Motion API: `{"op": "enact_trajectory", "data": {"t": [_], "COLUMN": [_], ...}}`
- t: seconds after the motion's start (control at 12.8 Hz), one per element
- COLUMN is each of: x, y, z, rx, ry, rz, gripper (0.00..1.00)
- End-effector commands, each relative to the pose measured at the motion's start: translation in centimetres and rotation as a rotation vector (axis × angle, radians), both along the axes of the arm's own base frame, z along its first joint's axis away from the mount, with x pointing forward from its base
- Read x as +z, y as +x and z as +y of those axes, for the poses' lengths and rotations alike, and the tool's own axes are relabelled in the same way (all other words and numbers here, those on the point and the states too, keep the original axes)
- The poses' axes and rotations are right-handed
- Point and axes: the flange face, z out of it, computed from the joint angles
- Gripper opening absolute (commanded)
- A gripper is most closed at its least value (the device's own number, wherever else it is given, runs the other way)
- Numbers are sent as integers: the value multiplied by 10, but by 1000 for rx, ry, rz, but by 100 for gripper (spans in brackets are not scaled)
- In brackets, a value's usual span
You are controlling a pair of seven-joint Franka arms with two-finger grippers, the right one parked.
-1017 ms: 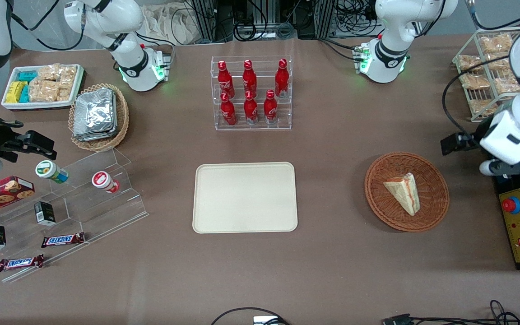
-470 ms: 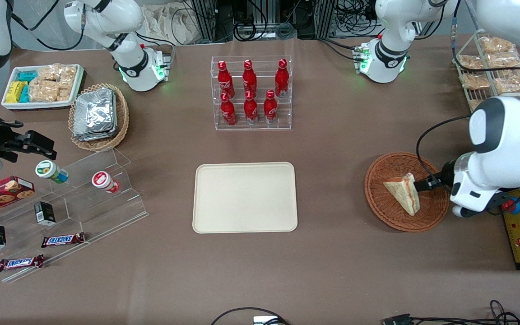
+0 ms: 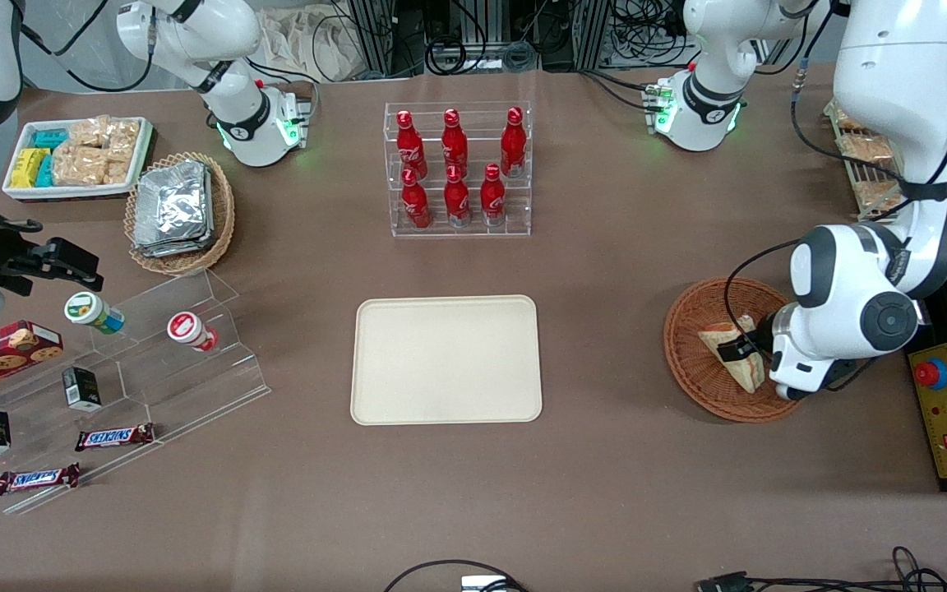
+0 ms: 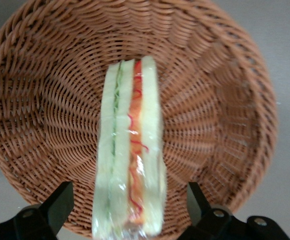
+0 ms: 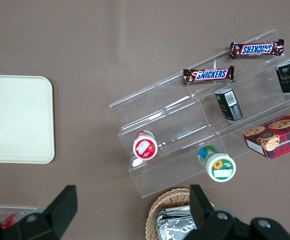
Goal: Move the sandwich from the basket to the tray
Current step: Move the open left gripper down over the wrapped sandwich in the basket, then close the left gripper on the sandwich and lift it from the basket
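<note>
Brown tabletop, pincer (image 4: 127,220) spread wide astride sandwich (image 4: 130,170) in basket (image 4: 209,105), tray (image 3: 445,359) well apart.

Left arm: glossy white rounded shells with a dark grey circular joint cap; black cables loop along the links. Its base is white with a black ring and green status lights. The gripper (image 4: 130,220) has black fingers (image 4: 60,202) with round silver screw heads.
</note>
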Motion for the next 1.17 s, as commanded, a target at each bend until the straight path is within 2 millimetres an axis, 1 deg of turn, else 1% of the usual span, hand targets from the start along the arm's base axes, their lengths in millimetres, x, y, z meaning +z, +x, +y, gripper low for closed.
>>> {"op": "enact_trajectory", "data": {"t": [0.0, 0.08, 0.23, 0.39, 0.55, 0.63, 0.7, 0.78, 0.86, 0.94, 1.02, 1.1], "x": [-8, -18, -35, -39, -40, -41, -41, -41, -40, -39, -34, -27], "y": [0, 2, 2, 2, 3, 3, 4, 3, 4, 4, 5, 6], "z": [20, 26, 27, 25, 19, 17, 14, 13, 13, 13, 13, 12], "rx": [49, 58, 62, 79, 94, 95, 100, 106, 108, 108, 107, 105], "ry": [-9, -8, -9, -19, -31, -34, -43, -51, -52, -52, -52, -54], "rz": [4, 0, 4, 8, 9, 4, 1, 1, 0, -3, -11, -15], "gripper": [100, 100, 100, 100, 100, 95, 86, 64, 34, 11, 0, 0]}}
